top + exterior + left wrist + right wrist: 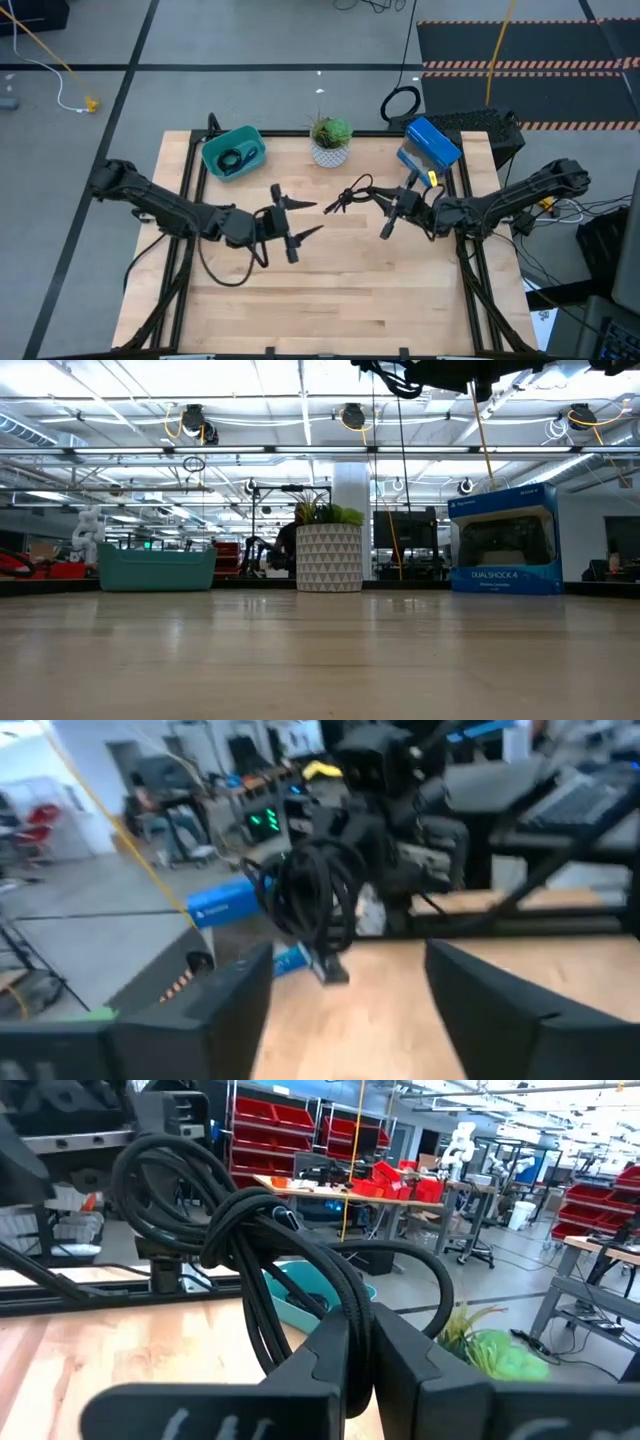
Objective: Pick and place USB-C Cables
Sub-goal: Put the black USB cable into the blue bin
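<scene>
A black USB-C cable (348, 193), bundled in loops, is held above the middle of the table by my right gripper (374, 196), which points level toward the table's left and is shut on it. Facing it from the left, my left gripper (304, 220) stands open and level, its fingers (215, 1010) a little short of the cable (315, 895) and touching nothing. Another black cable (235, 158) lies coiled inside the teal bin (212, 150) at the far left. My right gripper pinches the black cable's gathered strands (348, 1325) between its two fingers (405, 1350). It comes in level from the table's right side. The cable is lifted clear of the table, its loops (170, 1180) sticking out beyond the fingertips.
A potted plant (330, 140) stands at the far middle and a blue box (432, 143) at the far right. The wooden table (330, 290) is bare on its near half. A black ring of cable (400, 103) lies on the floor beyond the far edge.
</scene>
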